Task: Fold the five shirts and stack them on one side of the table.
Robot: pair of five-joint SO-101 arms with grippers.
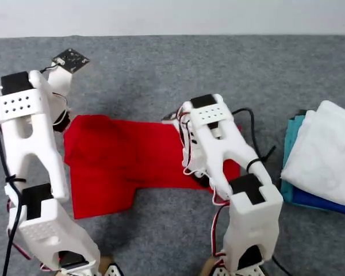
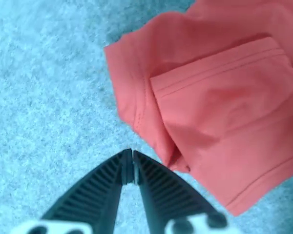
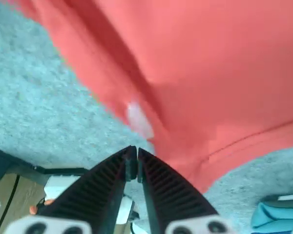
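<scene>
1. Shirt (image 1: 115,161): red, flat on the table (image 1: 161,63), long axis running from the left fingers (image 2: 105,187) to the right fingers (image 3: 163,187).
2. Left fingers: together, empty, tips just beside a sleeve.
3. Right fingers: together, tips at the shirt's edge.
4. Folded stack (image 1: 325,155): well beyond the right fingers.

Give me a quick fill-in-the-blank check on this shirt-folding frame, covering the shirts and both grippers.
1. The shirt spread out on the table is ____.
2. The pile of folded shirts has a ____ one on top.
3. That pile sits next to the ____ arm.
4. The left gripper and the right gripper are both ____.
Missing words: red; white; right; shut.
</scene>
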